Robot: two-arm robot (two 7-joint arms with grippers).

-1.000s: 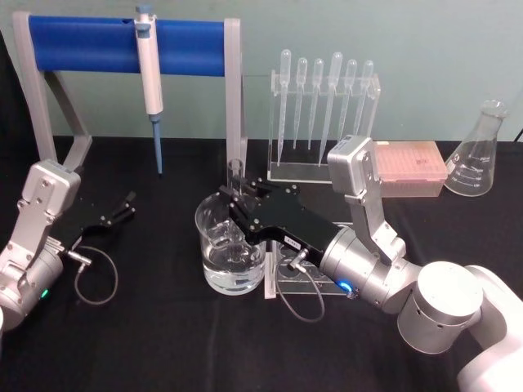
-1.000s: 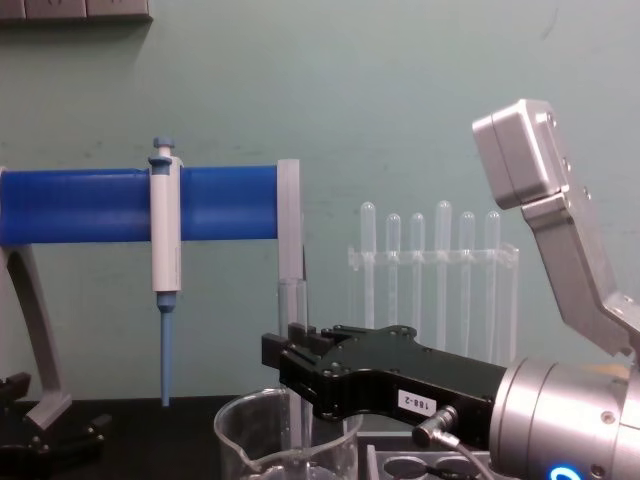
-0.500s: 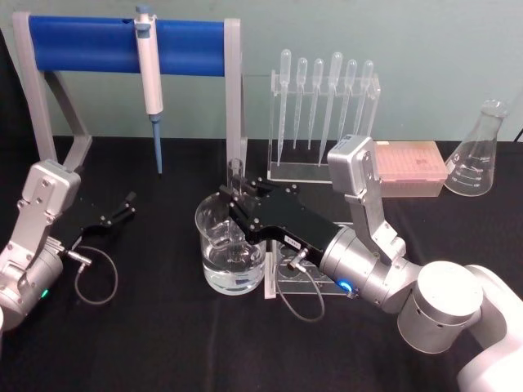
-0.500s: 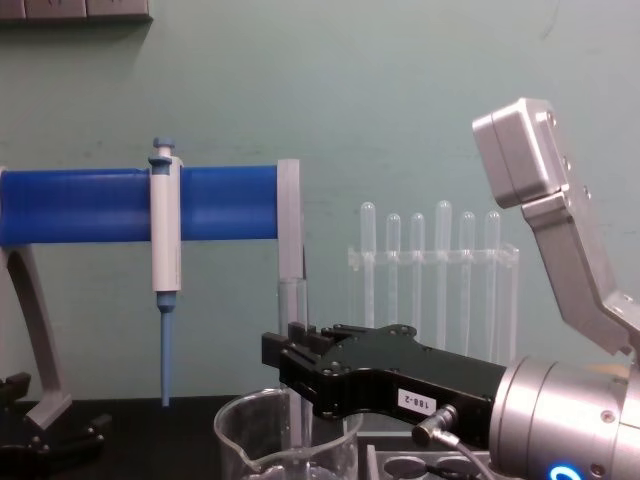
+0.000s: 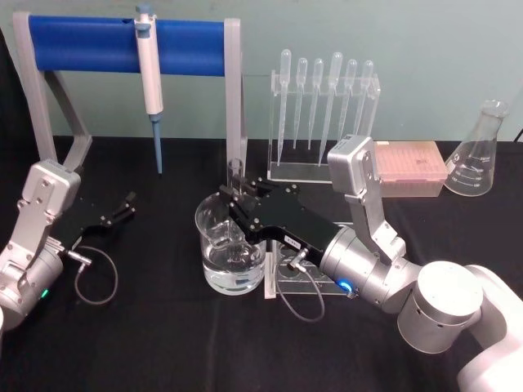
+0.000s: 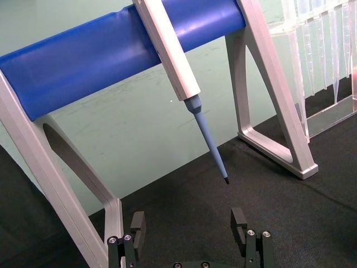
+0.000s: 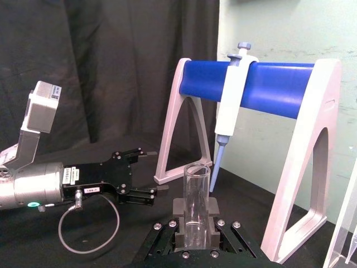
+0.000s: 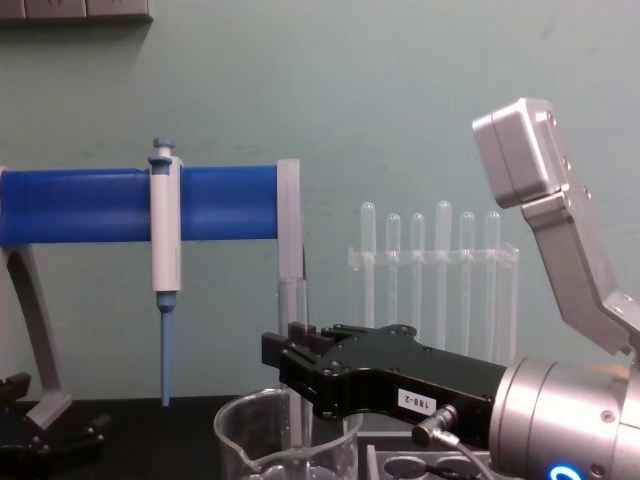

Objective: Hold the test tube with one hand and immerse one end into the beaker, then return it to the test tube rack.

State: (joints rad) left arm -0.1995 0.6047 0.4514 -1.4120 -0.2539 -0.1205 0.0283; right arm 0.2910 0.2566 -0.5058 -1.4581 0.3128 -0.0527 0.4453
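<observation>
1. The right tool is pressed together on the test tube. It pinches the glass below the open rim, and the right wrist view shows the tube upright between the black pads.
2. The tube stands over the beaker, with its lower part down inside the glass wall. The beaker holds clear liquid. I cannot tell whether the tube's end sits in it.
3. Seen from the chest, the tool hangs just above the beaker's rim.
4. The clear test tube rack sits on the black worktop just beside the beaker, under the right arm.
5. The left tool is spread, resting low at the robot's left, well apart from the beaker.
6. Behind, a pipette hangs on a blue stand.
</observation>
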